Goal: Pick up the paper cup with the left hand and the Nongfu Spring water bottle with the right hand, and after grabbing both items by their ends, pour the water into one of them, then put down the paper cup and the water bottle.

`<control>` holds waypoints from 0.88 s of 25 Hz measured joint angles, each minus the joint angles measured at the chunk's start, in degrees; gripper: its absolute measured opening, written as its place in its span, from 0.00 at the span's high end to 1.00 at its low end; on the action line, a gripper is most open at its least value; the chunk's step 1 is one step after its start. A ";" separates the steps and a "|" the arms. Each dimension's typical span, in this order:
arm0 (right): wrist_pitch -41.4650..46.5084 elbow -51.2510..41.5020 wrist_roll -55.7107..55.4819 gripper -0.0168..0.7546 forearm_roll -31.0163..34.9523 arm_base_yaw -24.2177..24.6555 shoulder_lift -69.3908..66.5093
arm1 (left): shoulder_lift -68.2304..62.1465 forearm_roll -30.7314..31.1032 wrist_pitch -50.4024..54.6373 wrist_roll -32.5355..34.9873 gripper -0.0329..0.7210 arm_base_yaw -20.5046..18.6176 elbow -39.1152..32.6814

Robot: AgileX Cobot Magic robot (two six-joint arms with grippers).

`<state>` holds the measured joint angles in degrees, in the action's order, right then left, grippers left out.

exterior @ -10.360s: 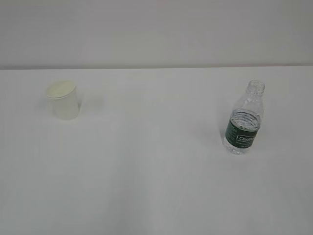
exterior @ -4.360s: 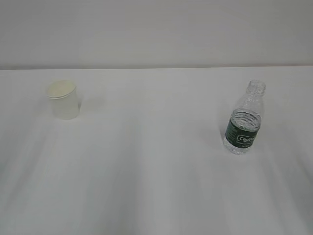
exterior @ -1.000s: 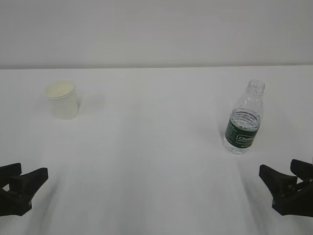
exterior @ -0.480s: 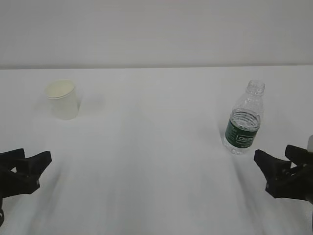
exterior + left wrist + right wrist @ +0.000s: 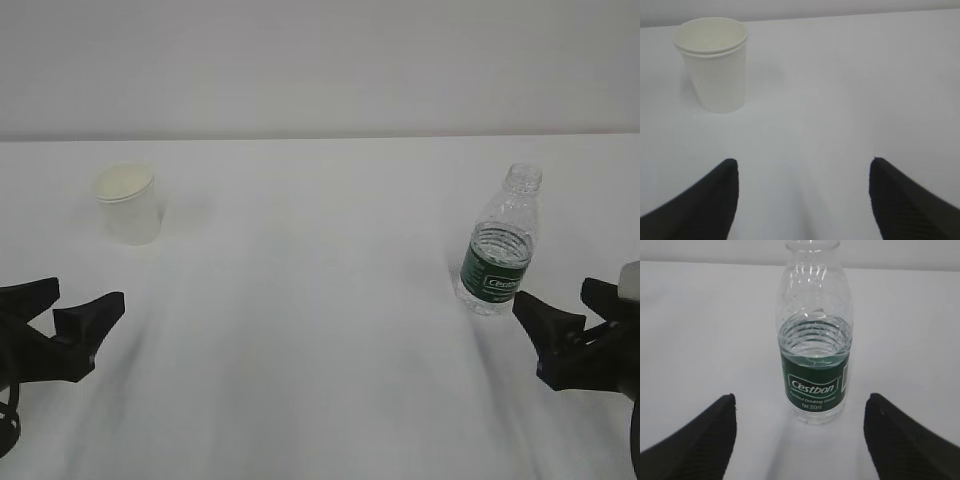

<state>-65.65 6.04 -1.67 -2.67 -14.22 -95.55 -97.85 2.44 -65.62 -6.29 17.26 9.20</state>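
Note:
The white paper cup (image 5: pixel 128 205) stands upright at the table's far left. In the left wrist view the paper cup (image 5: pixel 714 65) is ahead and left of my left gripper (image 5: pixel 803 161), which is open and empty. The left gripper (image 5: pixel 88 292) hovers low at the left edge, short of the cup. The capless water bottle (image 5: pixel 498 250) with a dark green label stands upright on the right. Water (image 5: pixel 815 335) fills it to just above the label. My right gripper (image 5: pixel 553 292) is open just in front of the bottle (image 5: pixel 815 340), jaws apart and not touching it.
The white table (image 5: pixel 320 340) runs back to a pale wall (image 5: pixel 320 60). The cup and the bottle stand far apart, with bare tabletop between them.
Both grippers came into view at the lower corners and have moved forward toward the cup and the bottle. Their jaws have spread a little wider.

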 joint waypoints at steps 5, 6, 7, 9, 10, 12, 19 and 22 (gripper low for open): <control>0.00 0.58 3.60 0.20 0.12 0.00 -0.67 | -0.11 -0.30 0.00 1.35 0.15 0.00 0.07; 0.00 0.83 3.87 0.20 0.12 0.00 -1.28 | -0.23 -0.30 0.00 1.76 0.15 0.00 0.07; 0.00 1.20 4.09 0.20 0.12 0.00 -2.38 | -0.32 -0.30 0.00 1.89 0.15 0.00 0.07; 0.00 2.19 4.21 0.19 0.24 0.00 -4.51 | -0.96 -0.30 0.00 2.09 0.15 0.00 0.07; 0.00 2.72 4.33 0.19 0.24 0.00 -5.50 | -1.13 -0.30 0.00 2.14 0.15 0.00 0.07; 0.00 3.95 4.33 0.19 0.24 0.00 -7.44 | -1.50 -0.30 0.00 2.24 0.15 0.00 0.07; 0.00 7.41 4.41 0.19 0.37 0.00 -10.61 | -1.87 -0.66 0.00 3.93 0.15 0.00 0.07; 0.00 8.51 4.41 0.19 0.52 0.00 -12.12 | -1.87 -1.15 0.00 4.52 0.16 0.00 0.07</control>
<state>-65.65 14.55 2.74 -2.14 -14.22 -107.68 -99.72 1.29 -65.62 -1.77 17.26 9.27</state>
